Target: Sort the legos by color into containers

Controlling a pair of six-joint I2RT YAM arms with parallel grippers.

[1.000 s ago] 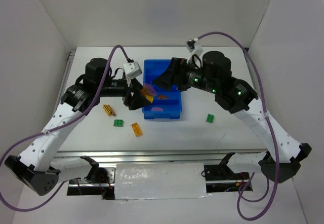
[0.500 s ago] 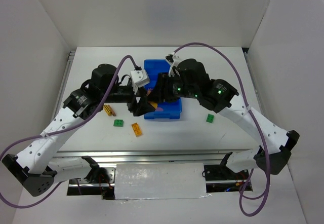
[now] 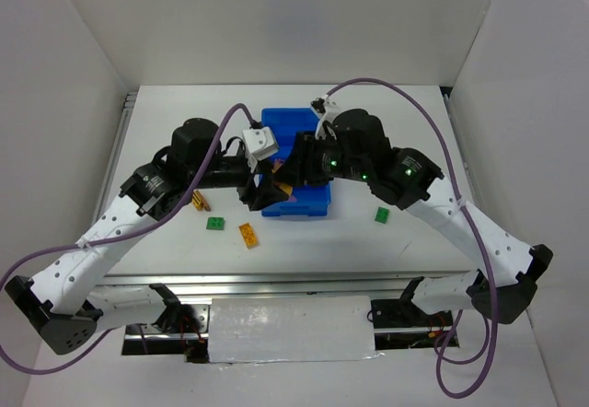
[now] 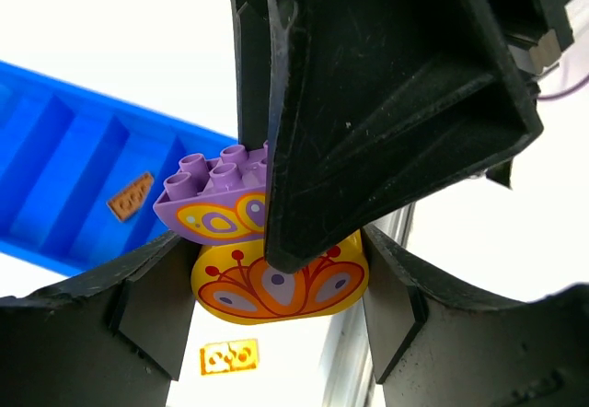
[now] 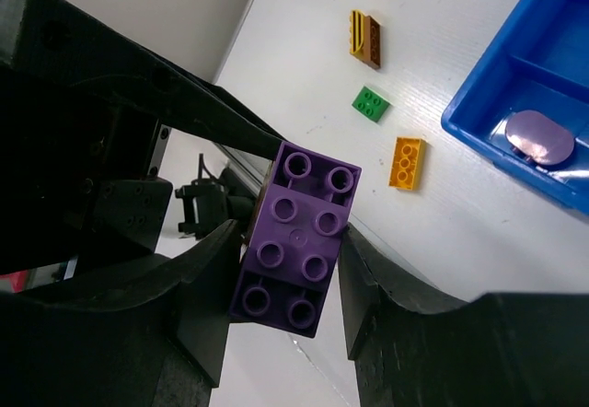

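Observation:
My left gripper [image 4: 276, 308] is shut on a yellow-orange lego [image 4: 276, 292] printed with red petals. A purple lego [image 4: 207, 200] is stacked on top of it. My right gripper [image 5: 290, 269] is shut on that purple lego [image 5: 296, 237], its fingers pressed to both sides. In the left wrist view one right finger [image 4: 368, 103] hides much of the stack. Both grippers [image 3: 274, 186] meet over the left part of the blue tray [image 3: 313, 206]. The tray's containers [image 5: 525, 75] hold a pink piece [image 5: 540, 136] and a brown piece [image 4: 130, 195].
Loose legos lie on the white table: a brown-and-yellow one [image 3: 198, 201], a green one [image 3: 214, 224] and an orange one [image 3: 248, 234] left of the tray. Another green one [image 3: 381, 215] lies to its right. White walls enclose the table.
My right arm came down a little to the left gripper, and its jaws closed on the purple lego. The left arm moved slightly right with the stack.

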